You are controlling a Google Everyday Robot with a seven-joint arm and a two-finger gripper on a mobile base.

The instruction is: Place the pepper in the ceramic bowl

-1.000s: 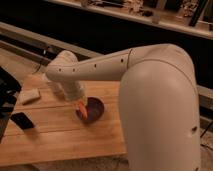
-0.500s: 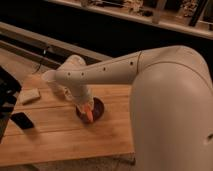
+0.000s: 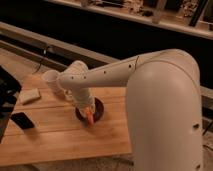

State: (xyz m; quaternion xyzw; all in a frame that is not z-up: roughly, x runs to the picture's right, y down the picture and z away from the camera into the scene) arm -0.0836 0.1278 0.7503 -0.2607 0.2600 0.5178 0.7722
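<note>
The gripper (image 3: 88, 113) hung over the ceramic bowl (image 3: 98, 108), jaws clamped on the pepper (image 3: 89, 117); it should go low, then let go gently.

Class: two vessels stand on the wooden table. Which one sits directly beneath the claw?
The dark ceramic bowl: the claw, shut on the pepper, hangs over it. The white cup stands apart, farther back.

One camera looks down from behind the arm's shoulder onto the table (image 3: 60, 135), gripper (image 3: 88, 114) near mid-frame, over the bowl (image 3: 100, 107).
</note>
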